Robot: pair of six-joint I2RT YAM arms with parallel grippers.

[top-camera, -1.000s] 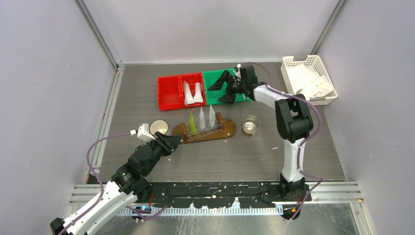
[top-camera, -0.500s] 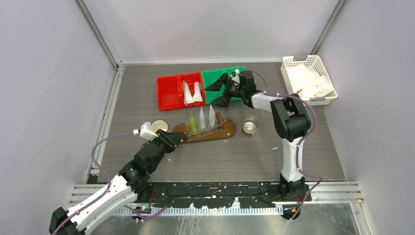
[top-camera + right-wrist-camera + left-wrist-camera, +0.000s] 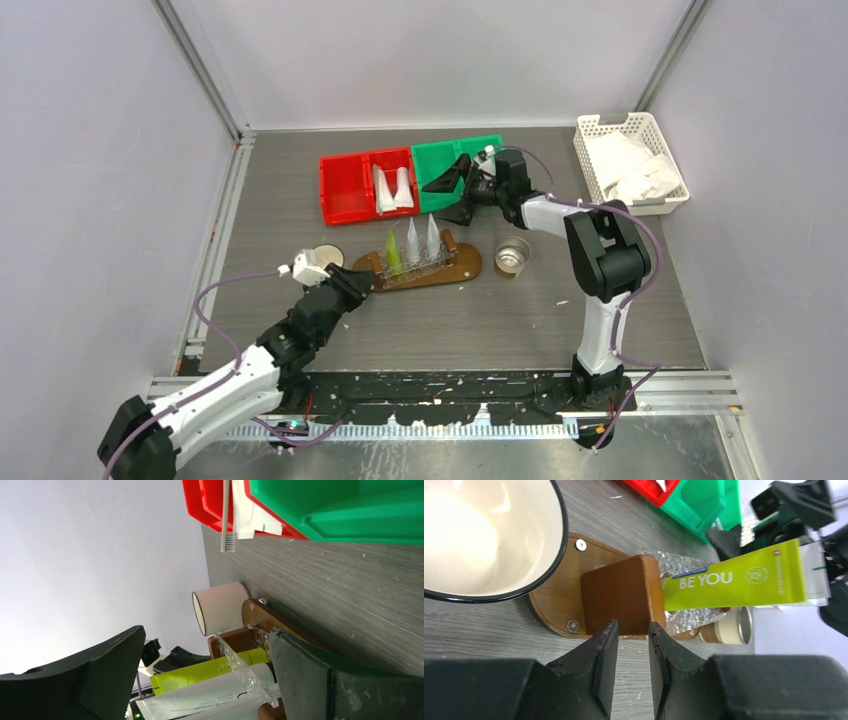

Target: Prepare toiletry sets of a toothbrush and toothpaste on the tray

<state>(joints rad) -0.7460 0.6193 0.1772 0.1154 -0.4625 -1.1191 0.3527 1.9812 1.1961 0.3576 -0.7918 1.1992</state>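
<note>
A brown wooden tray [image 3: 462,264] holds three upright tubes: one yellow-green tube [image 3: 394,251] and two whitish tubes [image 3: 422,239]. My left gripper [image 3: 357,284] is at the tray's left end, its jaws a narrow gap apart and empty; in the left wrist view [image 3: 631,630] the tips frame the tray's brown end block [image 3: 621,597], and the yellow-green tube [image 3: 734,577] lies beyond. My right gripper [image 3: 455,186] hangs wide open and empty over the green bin [image 3: 452,160]. In the right wrist view a pale toothbrush [image 3: 226,515] sticks out of the red bin [image 3: 200,505].
The red bin [image 3: 345,188] holds more whitish tubes [image 3: 392,188] in its right compartment. A white cup [image 3: 322,259] stands left of the tray and a metal cup [image 3: 513,255] to its right. A white basket [image 3: 630,160] sits at the far right.
My left gripper has come lower at the tray's left end. My right gripper has shifted a little and risen slightly over the green bin, still open.
</note>
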